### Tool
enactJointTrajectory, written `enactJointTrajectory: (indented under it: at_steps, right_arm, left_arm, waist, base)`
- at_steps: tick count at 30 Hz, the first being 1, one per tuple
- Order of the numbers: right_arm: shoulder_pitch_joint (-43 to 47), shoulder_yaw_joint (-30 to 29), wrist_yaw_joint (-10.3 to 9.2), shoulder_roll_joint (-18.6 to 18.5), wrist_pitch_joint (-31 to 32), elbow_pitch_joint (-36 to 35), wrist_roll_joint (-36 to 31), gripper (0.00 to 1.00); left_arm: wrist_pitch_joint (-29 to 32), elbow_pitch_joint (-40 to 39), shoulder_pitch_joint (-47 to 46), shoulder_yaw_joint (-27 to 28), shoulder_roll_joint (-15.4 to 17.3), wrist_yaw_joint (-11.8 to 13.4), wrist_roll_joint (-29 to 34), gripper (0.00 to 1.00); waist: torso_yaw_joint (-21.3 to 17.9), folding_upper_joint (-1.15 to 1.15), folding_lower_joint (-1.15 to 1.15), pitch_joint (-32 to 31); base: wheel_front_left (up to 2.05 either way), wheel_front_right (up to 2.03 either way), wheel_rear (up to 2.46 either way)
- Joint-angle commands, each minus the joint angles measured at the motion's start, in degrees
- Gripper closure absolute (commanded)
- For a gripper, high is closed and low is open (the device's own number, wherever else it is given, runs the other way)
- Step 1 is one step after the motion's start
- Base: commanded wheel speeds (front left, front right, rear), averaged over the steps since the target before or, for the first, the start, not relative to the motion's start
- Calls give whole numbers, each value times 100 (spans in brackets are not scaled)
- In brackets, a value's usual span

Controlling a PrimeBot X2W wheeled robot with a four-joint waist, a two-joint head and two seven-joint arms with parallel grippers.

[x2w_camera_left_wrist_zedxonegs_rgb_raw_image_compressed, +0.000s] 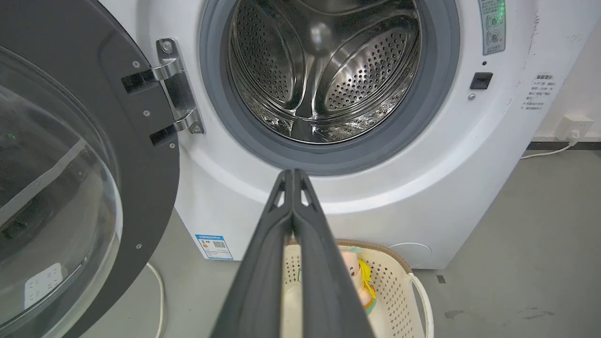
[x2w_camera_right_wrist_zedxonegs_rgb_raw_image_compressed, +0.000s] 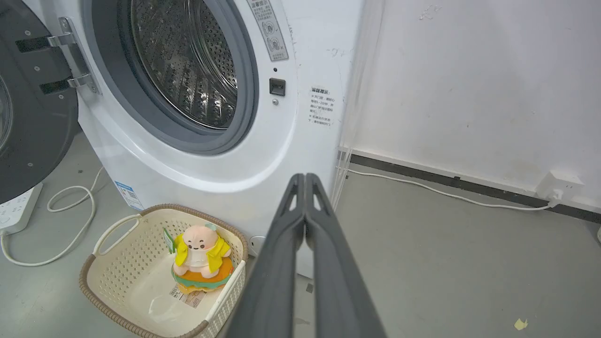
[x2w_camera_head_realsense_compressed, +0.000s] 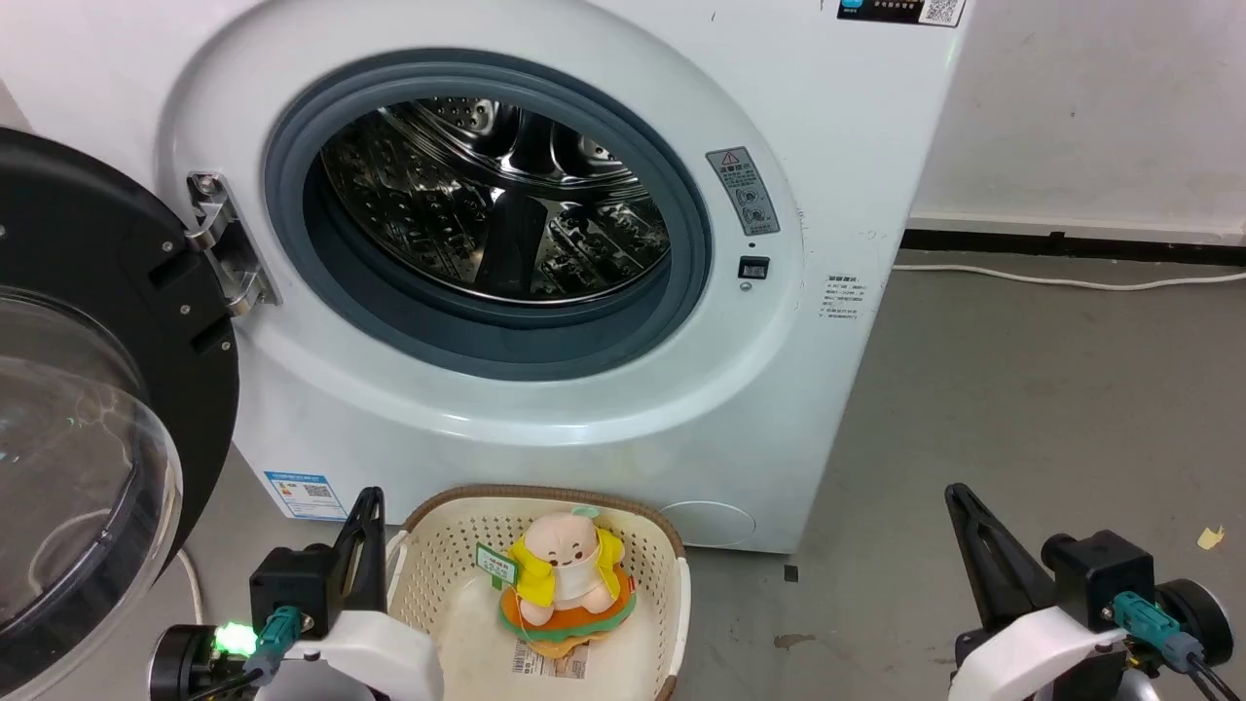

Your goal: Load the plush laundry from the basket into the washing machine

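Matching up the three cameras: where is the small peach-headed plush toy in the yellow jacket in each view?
Head view: plush toy bottom centre, upright in the cream perforated plastic basket.
Left wrist view: plush toy bottom, right of centre, partly behind the left gripper.
Right wrist view: plush toy lower left, in the basket.
Shared landmark: the basket's brown rim before the white front-load washing machine.
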Motion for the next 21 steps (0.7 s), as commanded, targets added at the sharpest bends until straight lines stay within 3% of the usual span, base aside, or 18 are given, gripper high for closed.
enactJointTrajectory:
  at_steps: [1, 14, 15, 21]
  right_arm:
    - [-67, -2, -5, -7, 8, 13, -35, 100]
    - [-67, -2, -5, -7, 8, 13, -35, 100]
    - [0, 1, 0, 0, 0, 0, 0, 0]
    - [5, 5, 0, 0, -22, 1, 32, 0]
  left_arm:
    - [2, -25, -52, 4, 0, -31, 9, 100]
    - [2, -25, -52, 4, 0, -31, 9, 100]
    - [0, 0, 0, 3, 0, 0, 0, 0]
    - [-22, 2, -1, -16, 0, 5, -5, 0]
  waist:
    - [0, 0, 0, 0]
    - [0, 0, 0, 0]
    - [0, 0, 0, 0]
    - [-1, 0, 0, 3]
  base:
    - [0, 0, 0]
    - [0, 0, 0]
    - [0, 0, 0]
    - [0, 0, 0]
